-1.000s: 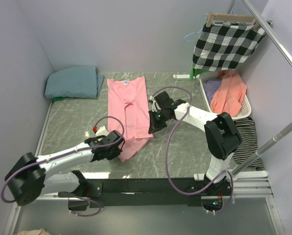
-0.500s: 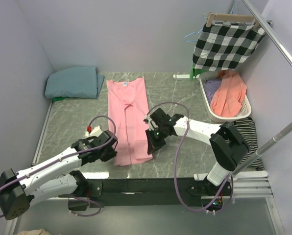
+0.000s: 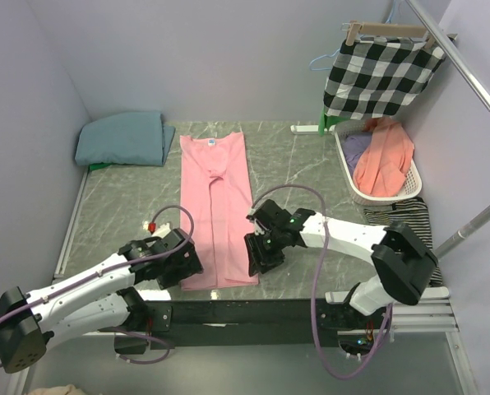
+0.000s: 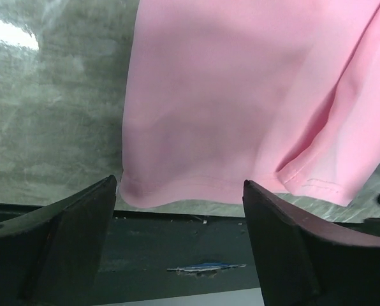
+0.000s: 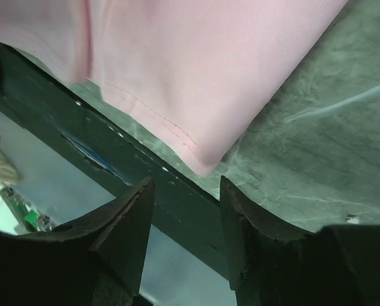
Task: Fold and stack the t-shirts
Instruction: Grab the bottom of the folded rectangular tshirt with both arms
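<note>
The light pink t-shirt (image 3: pixel 216 206) lies flat on the table as a long narrow strip, collar at the far end and hem near the front edge. Its hem fills the top of the left wrist view (image 4: pixel 241 102) and the right wrist view (image 5: pixel 196 70). My left gripper (image 3: pixel 182 270) stands open at the hem's left corner, nothing between its fingers. My right gripper (image 3: pixel 256 257) is open at the hem's right corner, also empty. The dusty teal t-shirt (image 3: pixel 123 138) lies folded at the far left corner.
A white basket (image 3: pixel 409 188) with orange and purple clothes stands at the right. A black-and-white checked cloth (image 3: pixel 379 74) hangs on a rack above it, and a striped garment (image 3: pixel 411 234) lies beside it. The table's dark front rail (image 4: pixel 177 255) runs just past the hem.
Both grippers pulled the pink t-shirt's hem toward the front edge, straightening it into a flat strip, then opened and let go of the corners.
</note>
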Motion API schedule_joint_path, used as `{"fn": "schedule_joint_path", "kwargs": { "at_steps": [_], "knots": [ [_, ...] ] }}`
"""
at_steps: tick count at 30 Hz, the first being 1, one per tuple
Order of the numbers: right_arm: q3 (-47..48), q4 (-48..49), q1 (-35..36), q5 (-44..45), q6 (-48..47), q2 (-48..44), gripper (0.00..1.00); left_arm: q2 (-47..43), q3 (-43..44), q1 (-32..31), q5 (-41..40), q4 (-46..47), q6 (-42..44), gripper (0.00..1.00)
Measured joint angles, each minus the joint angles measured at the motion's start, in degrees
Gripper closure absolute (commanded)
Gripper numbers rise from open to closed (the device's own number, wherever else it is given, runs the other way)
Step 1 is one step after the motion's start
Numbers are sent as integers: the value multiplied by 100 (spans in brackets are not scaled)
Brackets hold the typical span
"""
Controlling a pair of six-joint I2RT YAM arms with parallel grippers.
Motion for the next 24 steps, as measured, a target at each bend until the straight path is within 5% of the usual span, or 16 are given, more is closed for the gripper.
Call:
{"fn": "schedule_joint_path", "kwargs": {
  "at_steps": [10,12,18,24],
  "knots": [
    [-85,295,-7,540,304,-83,49,-295,-579,-188,168,72,-356,26],
    [-114,389,-7,601,356,-17,53,-317,-623,-212,166,72,-426,42],
    [-258,717,-13,669,518,61,55,-302,-745,-243,122,190,-605,65],
    [-398,907,-26,586,660,247,51,-195,-789,-269,70,426,-743,63]
  ]
}}
